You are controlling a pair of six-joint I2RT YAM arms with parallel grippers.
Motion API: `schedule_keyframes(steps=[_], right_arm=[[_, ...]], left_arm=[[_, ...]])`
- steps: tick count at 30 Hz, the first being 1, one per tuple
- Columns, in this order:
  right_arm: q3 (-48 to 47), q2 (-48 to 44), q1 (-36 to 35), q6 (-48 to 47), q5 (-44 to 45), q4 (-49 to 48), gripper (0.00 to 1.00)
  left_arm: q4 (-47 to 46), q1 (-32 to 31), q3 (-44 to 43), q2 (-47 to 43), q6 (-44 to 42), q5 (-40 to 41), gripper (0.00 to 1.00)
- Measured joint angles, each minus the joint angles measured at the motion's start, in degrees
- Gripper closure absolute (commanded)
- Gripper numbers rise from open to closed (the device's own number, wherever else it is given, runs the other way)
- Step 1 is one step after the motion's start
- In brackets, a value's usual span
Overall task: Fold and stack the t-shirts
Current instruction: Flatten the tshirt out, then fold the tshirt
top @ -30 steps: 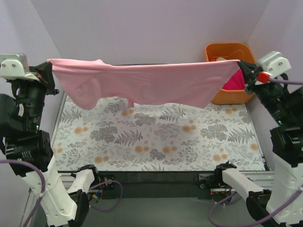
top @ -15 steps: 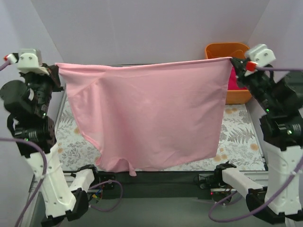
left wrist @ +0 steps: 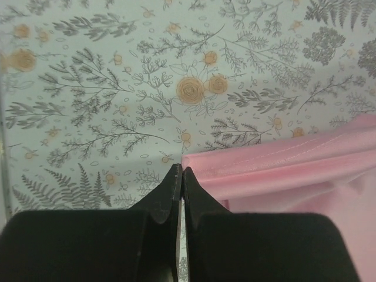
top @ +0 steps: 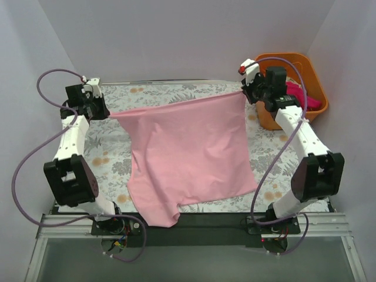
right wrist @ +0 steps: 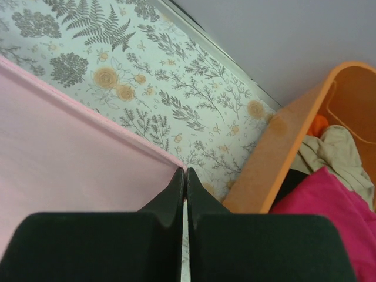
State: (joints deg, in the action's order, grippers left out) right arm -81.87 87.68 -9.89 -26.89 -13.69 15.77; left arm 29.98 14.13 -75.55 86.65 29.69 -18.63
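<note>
While the light pink t-shirt [top: 188,153] lies stretched between your two arms, the overhead view shows why: the left tool [top: 107,113] and the right tool [top: 244,92] each pinch one far corner. They are held well above the far half of the tabletop [top: 106,164], well apart, so the far hem runs nearly straight between them. That pull appears meant to spread the cloth flat before any fold. The body fans toward you, and its near left part hangs past the near edge of the tabletop, so it is not fully laid out. The orange tub [top: 288,57] stands at the far right, just beside your right tool, with a magenta t-shirt [top: 301,95] inside.

From the left wrist, your tool's jaws are pressed together with almost no gap. The stitched pink hem runs in from the right and meets the tips, so I judge the corner clamped there. Bare floral tabletop lies beyond.

From the right wrist, the jaws are likewise closed tight on the pink corner, whose edge runs off to the left. The tub wall rises close on the right, holding the magenta shirt and a cream cloth [right wrist: 335,154]. It could block a sideways swing.
</note>
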Motion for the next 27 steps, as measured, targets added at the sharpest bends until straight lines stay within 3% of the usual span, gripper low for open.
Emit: schedule_keyframes(steps=[6,12,16,19,27], right_arm=[[-1.6,12.1,-0.2,-1.2,0.9,-5.7,0.99],[-11.2,24.5,-0.4,-2.7,2.2,-8.2,0.99],[-15.2,28.7,-0.4,-4.5,3.6,-8.7,0.99],[-16.0,30.2,-0.3,-5.2,4.6,-8.9,0.99],[-16.0,31.0,0.4,-6.1,3.7,-8.7,0.99]], left_arm=[[-2.6,0.0,-5.0,16.2,0.0,-1.8,1.0],[-2.5,-0.3,-21.0,33.8,2.3,-3.4,1.0],[0.1,-0.7,-29.7,40.5,3.0,-4.3,1.0],[1.2,-0.8,-29.2,39.7,3.1,-4.2,1.0],[-2.0,-0.9,-10.6,22.4,1.0,1.4,1.0]])
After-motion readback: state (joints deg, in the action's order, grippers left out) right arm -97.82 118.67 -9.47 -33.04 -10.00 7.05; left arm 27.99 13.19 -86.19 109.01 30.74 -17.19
